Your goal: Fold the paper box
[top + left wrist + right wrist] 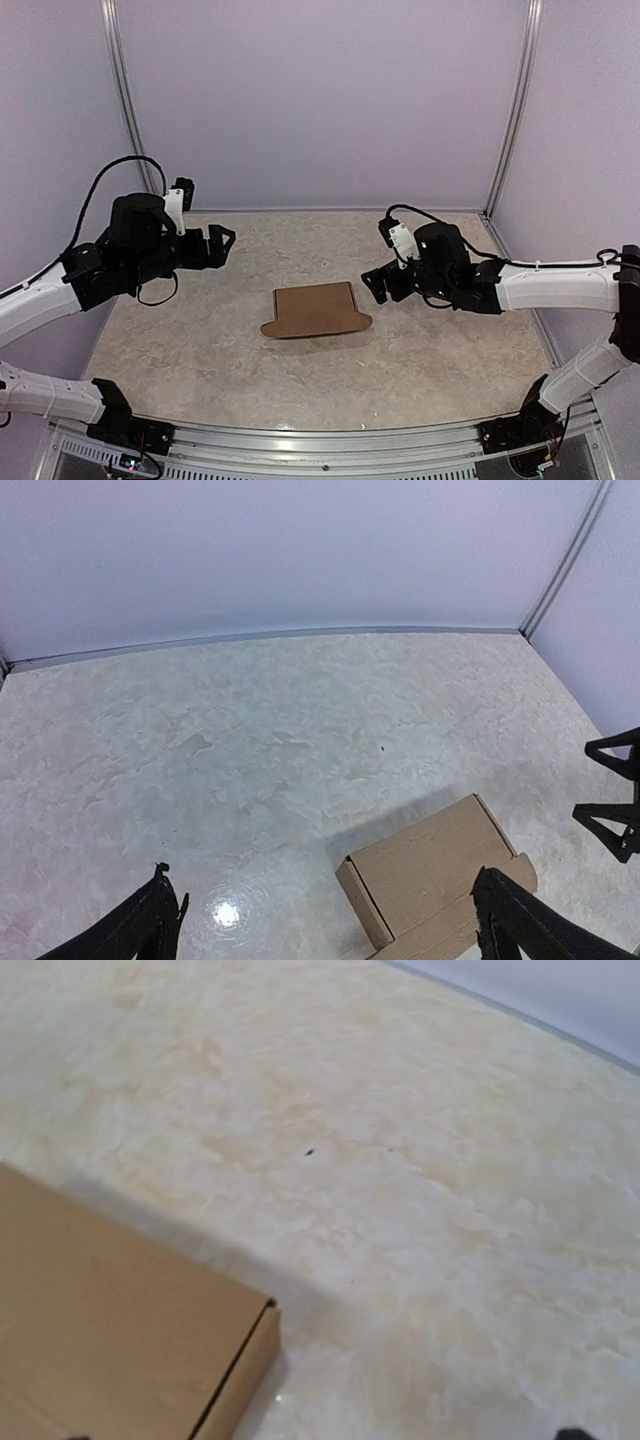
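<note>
1. Paper box [317, 310]: plain brown cardboard. You will find it just below the centre of the top view, lying flat on the table. It is folded into a slim closed shape with the lid down. A wider flap with rounded corners sticks out along its lower edge. In the left wrist view it sits at lower right with one short side wall showing. In the right wrist view it fills the lower left corner.

2. Left gripper [226, 247]: at centre left of the top view, raised above the table and well apart from the box, up and to its left. The jaws are spread wide and grip nothing. In its own wrist view the two black fingers [150, 925] stand at opposite bottom corners, with only table and box between them, lower down.

3. Right gripper [372, 286]: right of centre in the top view, near the box's upper right corner and not touching it. You can see its fingers [612, 748] at the right edge of the left wrist view, parted with bare table between them. It is open and holds nothing. In its own wrist view only dark slivers of it show at the bottom edge.

4. Table [200, 340]: pale, marble-patterned, glossy, with one bright glare spot at the bottom of the left wrist view.

5. Walls [320, 100]: plain pale lilac on three sides, with metal frame posts [122, 80] at the back corners.

6. Cables [108, 175]: a black loop rises over the left arm, and a shorter one over the right wrist.
</note>
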Controlling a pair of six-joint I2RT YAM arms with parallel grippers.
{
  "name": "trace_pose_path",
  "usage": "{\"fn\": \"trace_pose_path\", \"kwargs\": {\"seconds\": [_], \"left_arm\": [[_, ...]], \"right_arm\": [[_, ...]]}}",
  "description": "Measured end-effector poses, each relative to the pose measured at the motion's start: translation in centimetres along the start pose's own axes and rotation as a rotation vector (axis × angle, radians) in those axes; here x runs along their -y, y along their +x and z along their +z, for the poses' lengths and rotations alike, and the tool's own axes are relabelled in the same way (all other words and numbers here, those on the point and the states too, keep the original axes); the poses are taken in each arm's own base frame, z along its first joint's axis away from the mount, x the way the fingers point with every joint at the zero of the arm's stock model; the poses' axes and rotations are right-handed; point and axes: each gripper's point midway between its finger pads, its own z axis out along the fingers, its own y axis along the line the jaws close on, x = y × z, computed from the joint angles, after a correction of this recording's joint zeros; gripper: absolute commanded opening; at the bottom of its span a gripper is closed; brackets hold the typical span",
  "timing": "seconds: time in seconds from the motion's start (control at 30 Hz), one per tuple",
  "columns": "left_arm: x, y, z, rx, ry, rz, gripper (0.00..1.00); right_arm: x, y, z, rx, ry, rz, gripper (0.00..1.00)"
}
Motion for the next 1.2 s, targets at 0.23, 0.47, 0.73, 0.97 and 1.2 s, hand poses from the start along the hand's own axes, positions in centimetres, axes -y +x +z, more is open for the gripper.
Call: {"fn": "trace_pose_path", "kwargs": {"seconds": [0.23, 0.47, 0.73, 0.97, 1.2], "left_arm": [[-5.0, 1.1, 0.3, 0.012, -0.126, -0.122, 0.99], [-4.6, 5.2, 3.6, -0.132, -0.111, -0.146, 0.99], [-3.5, 8.3, 6.3, -0.240, -0.049, -0.205, 0.99], [-1.7, 10.7, 8.4, -0.320, 0.046, -0.257, 0.99], [-0.4, 12.3, 9.5, -0.362, 0.116, -0.296, 0.99]], "right_arm": [[0.9, 0.0, 1.5, -0.043, 0.037, 0.106, 1.00], [-0.1, 1.5, 2.7, -0.129, -0.010, 0.152, 0.89], [-2.1, 4.3, 5.9, -0.280, -0.119, 0.248, 0.74], [-3.1, 6.5, 6.7, -0.369, -0.200, 0.348, 0.62], [-3.0, 6.7, 7.1, -0.389, -0.243, 0.461, 0.49]]}}
